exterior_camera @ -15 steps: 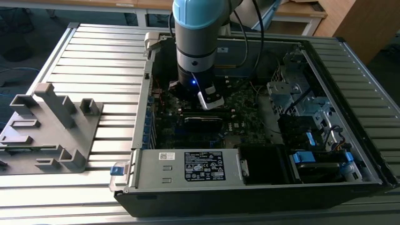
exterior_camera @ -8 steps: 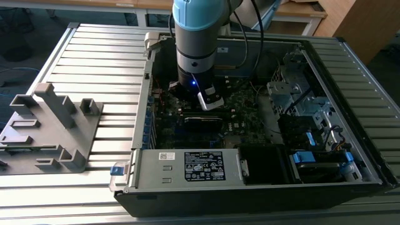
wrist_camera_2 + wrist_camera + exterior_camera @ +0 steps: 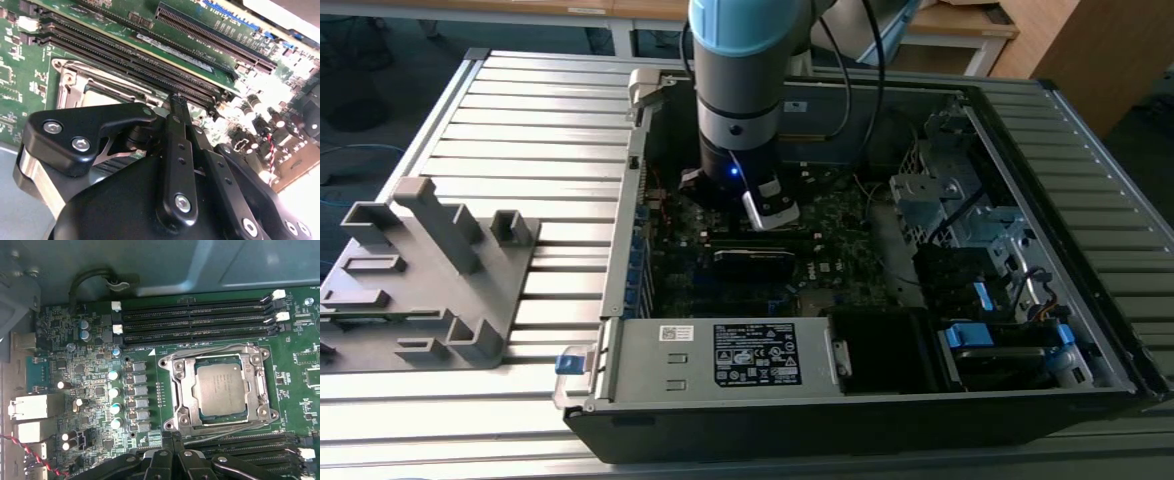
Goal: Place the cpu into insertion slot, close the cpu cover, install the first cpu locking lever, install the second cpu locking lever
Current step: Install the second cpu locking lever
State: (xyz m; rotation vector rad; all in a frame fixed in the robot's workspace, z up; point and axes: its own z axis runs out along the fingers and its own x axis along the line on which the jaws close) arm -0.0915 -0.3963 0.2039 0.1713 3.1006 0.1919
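The cpu (image 3: 220, 390) lies flat in the insertion slot (image 3: 176, 416) on the green motherboard, silver top up. The cpu cover (image 3: 182, 385) lies down around the cpu as a metal frame. Thin wire levers run along two sides of the frame (image 3: 215, 349) (image 3: 227, 426). My gripper (image 3: 175, 440) hangs just off one corner of the socket, beside the lever on the near side. Its black fingers (image 3: 176, 107) meet at the tips with nothing seen between them. In the exterior view the gripper (image 3: 767, 212) is deep inside the open computer case (image 3: 720, 355).
Long black memory slots (image 3: 195, 315) flank the socket on two sides. Capacitors and coils (image 3: 115, 390) stand beside it. A black card slot (image 3: 215, 37) runs further off. Drive cages and cables (image 3: 961, 210) fill the case's right side in the exterior view. A grey fixture (image 3: 427, 270) sits left of it.
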